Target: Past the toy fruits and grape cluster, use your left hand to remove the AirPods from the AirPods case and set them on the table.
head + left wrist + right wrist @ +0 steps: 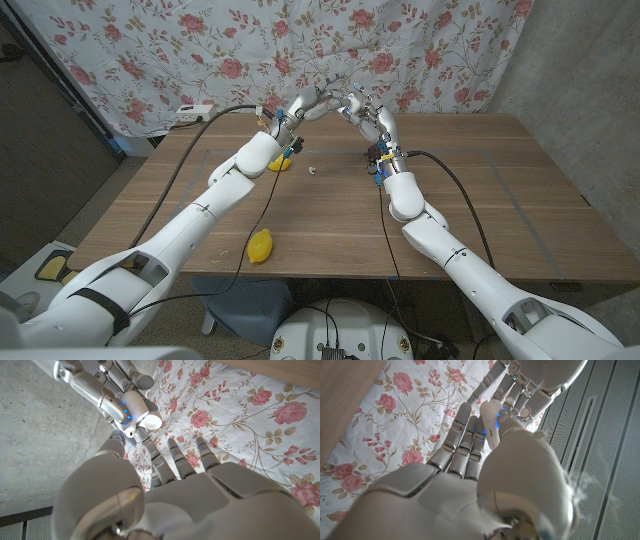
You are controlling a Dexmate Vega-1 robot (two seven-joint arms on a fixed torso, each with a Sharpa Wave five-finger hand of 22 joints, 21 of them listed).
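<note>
Both hands are raised over the table's far middle, fingertips meeting. My right hand (367, 113) holds the white AirPods case (134, 407), lid open, blue lights glowing on it. My left hand (304, 102) reaches to the case's mouth, thumb and fingers part open, holding nothing. From the right wrist view the case (491, 424) sits against my right hand's fingers (465, 435), with the left hand (540, 377) beyond it. A small white piece (313, 170), likely an AirPod, lies on the table below the hands.
A yellow toy lemon (261, 245) lies near the table's front edge. Another yellow fruit (281, 163) sits by my left forearm. A dark object (378, 153), maybe the grape cluster, sits under my right wrist. A floral cloth (430, 50) hangs behind, with a power strip (195, 110) at the back left.
</note>
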